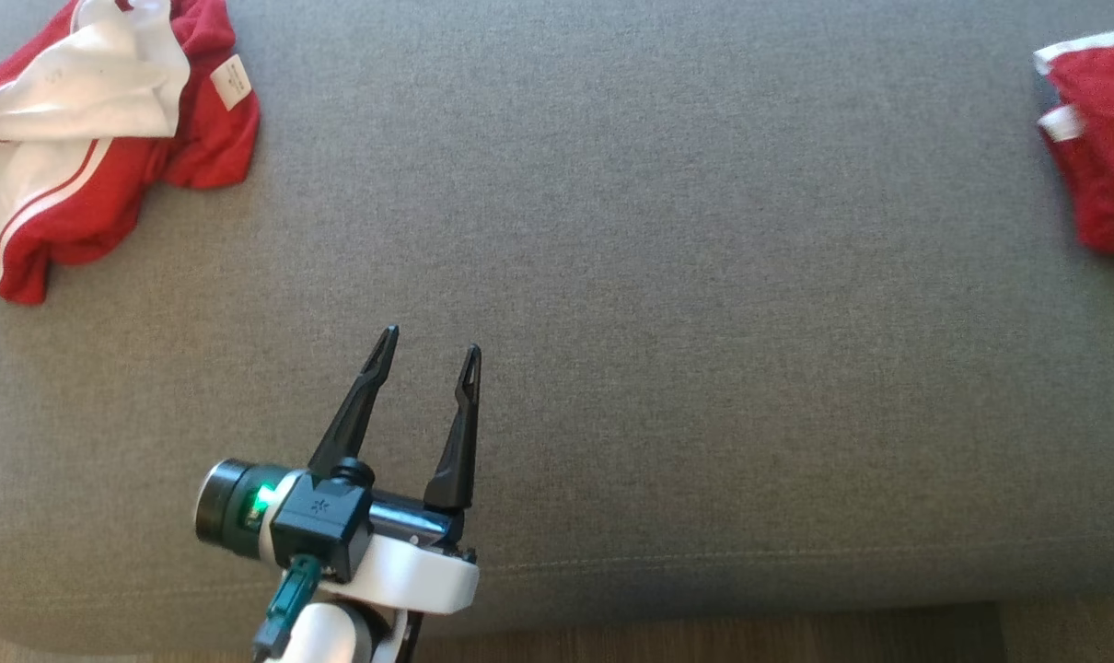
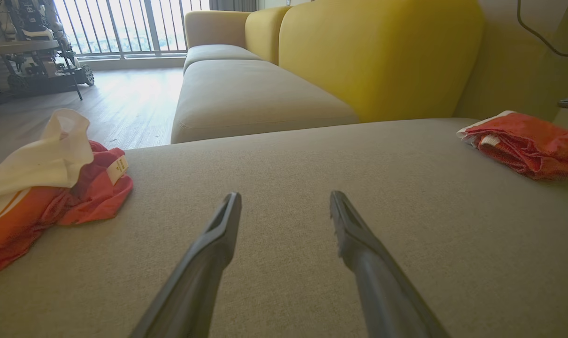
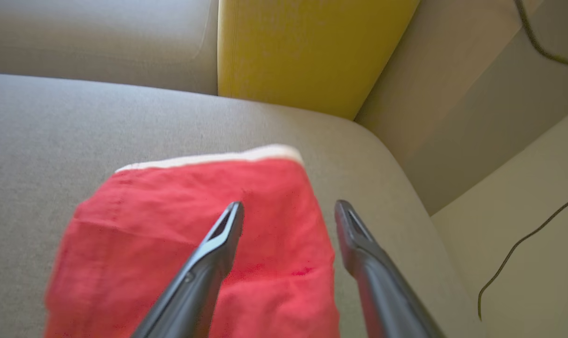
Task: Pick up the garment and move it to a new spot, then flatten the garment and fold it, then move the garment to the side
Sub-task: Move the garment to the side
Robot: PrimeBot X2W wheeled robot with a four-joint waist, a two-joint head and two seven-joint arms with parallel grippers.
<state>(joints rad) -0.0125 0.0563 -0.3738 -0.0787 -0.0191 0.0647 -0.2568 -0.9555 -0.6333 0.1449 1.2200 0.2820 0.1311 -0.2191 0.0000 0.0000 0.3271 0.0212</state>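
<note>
A folded red garment (image 1: 1105, 147) with a white hem lies flat at the right edge of the grey cushion (image 1: 631, 276). The left wrist view shows the garment (image 2: 528, 145) at the far right. My right gripper (image 3: 289, 205) hovers open just above the garment (image 3: 171, 220), with nothing between its fingers. My left gripper (image 1: 433, 341) stands open and empty over the front middle of the cushion, well away from the fold. In its own view the left gripper (image 2: 285, 197) points across bare fabric.
A crumpled red and white garment (image 1: 106, 138) with a label lies at the cushion's far left corner (image 2: 54, 188). A yellow backrest (image 2: 378, 56) rises behind the cushion. A black cable (image 3: 514, 253) runs along the wall past the right edge. Wooden floor (image 1: 704, 635) borders the front.
</note>
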